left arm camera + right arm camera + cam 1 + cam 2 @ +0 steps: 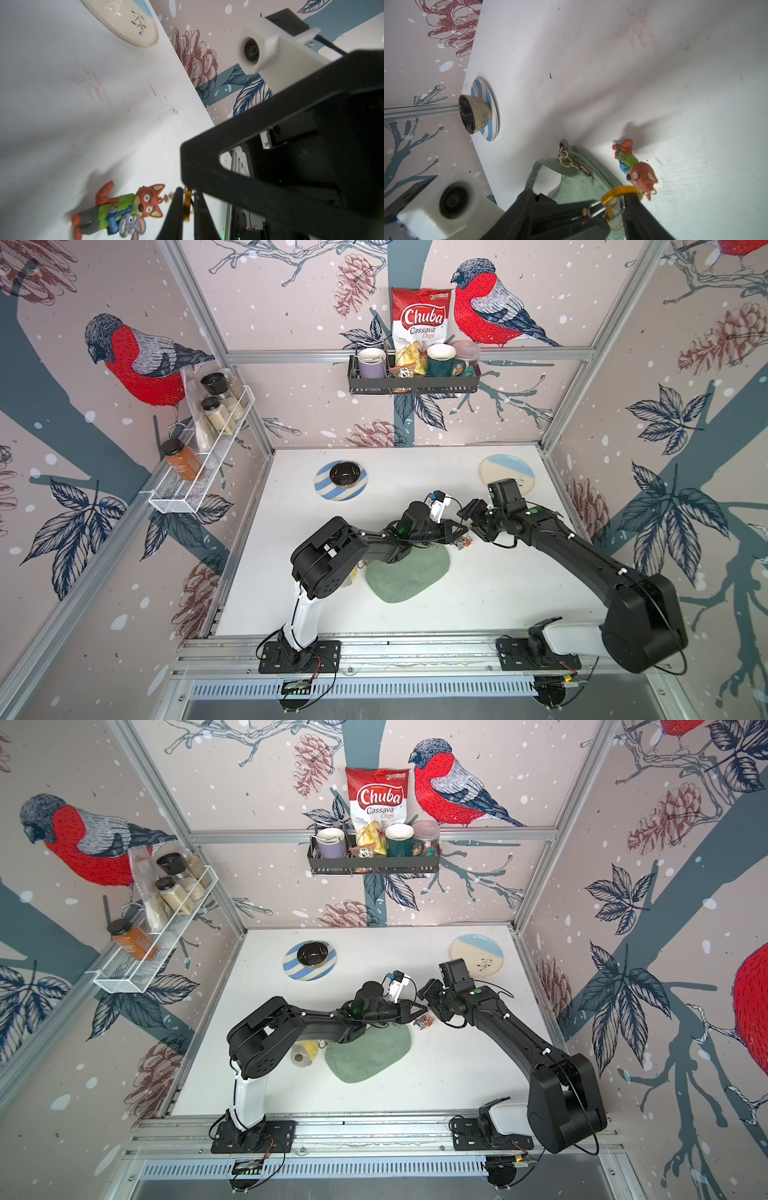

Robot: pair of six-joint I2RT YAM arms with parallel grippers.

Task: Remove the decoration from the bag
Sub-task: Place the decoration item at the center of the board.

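Sage-green and soft, the bag (409, 574) lies flat near the middle of the white counter (490, 597). Its far edge is tucked under the left arm. Both arms reach in from the near edge, and their hands meet just beyond the bag's far right corner.

There the left hand (462, 530) is pressed together on a gold ring (187, 204). In the left wrist view we see the ring edge-on between two dark fingers (175, 209). A short twisted link joins the ring to the charm (124, 209), a rubbery orange fox in a green shirt hugging a grey rabbit. In both top views the charm (424, 1022) sits just right of the bag, low at the counter. We cannot tell whether it rests there or hangs just clear.

In the right wrist view a silver clasp (595, 207) and a wire loop sit beside the ring, over the bag's ribbed cloth (577, 182). We cannot tell whether the ring is hooked to the bag. Farther along, gold chain links (569, 162) join the strap to the bag.

The right hand (469, 524) hovers just right of the left hand and a little farther back, its jaws spread. It is close to the ring, but we cannot tell whether it touches it.

At the far left of the counter a striped plate (322, 489) carries a dark bowl (345, 473). At the far right lies a cream-and-blue plate (496, 464), well apart from the bag.
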